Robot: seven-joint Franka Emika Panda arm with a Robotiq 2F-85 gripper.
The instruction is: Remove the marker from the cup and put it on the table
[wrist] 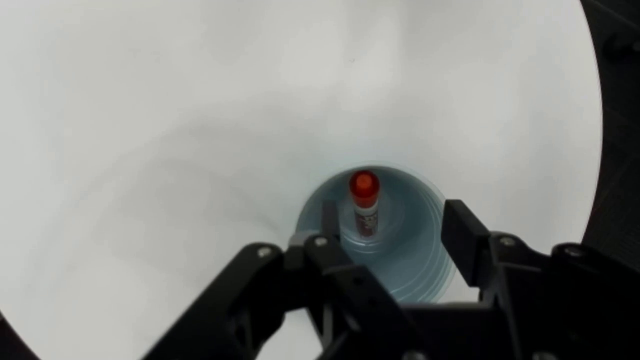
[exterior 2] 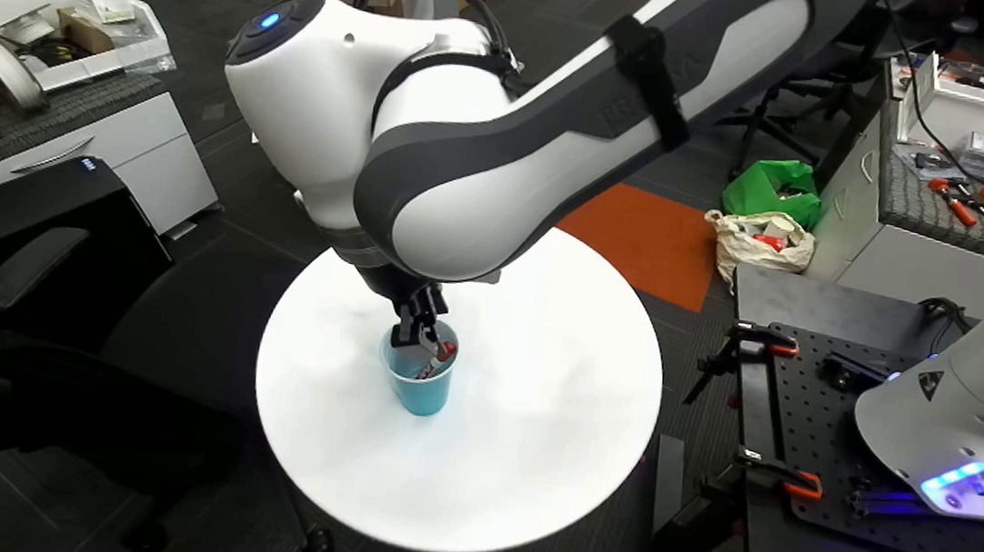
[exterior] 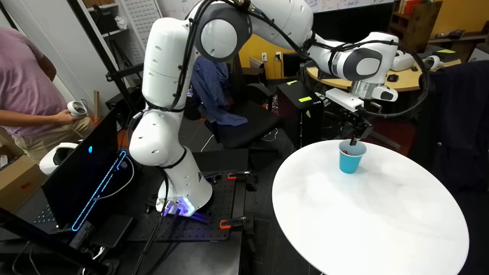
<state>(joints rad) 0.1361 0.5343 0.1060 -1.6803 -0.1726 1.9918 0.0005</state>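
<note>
1. The light-blue cup [exterior: 349,165] is standing upright on the round white surface [exterior: 363,221], and you are seeing it in both exterior views.
2. Your task's thing, the marker [wrist: 366,206], is resting inside the cup. It is leaning toward the cup's wall on the side of the robot base [exterior: 187,187]; its red end is facing upward, and a white band is showing just below this red.
3. Your pincer [wrist: 392,217] is hanging directly over the cup and is pointing downward. Its two fingers [wrist: 462,240] are standing spread apart.
4. In the wrist view, one finger is appearing in front of the cup's mouth, at one side of the marker, and the second finger is overlapping the cup's rim on the other side. The views are leaving it unclear whether the fingertips are touching the cup.
5. The white and grey arm [exterior 2: 480,215] is extending above the cup, while the robot base is standing well apart from it.
6. In an exterior view, farther from the cup than the base, a person [exterior: 30,76] in a pink shirt is holding a white controller [exterior: 77,109].
7. Well apart from the cup, a black chair [exterior: 250,131] is carrying a blue cloth [exterior: 214,89].
</note>
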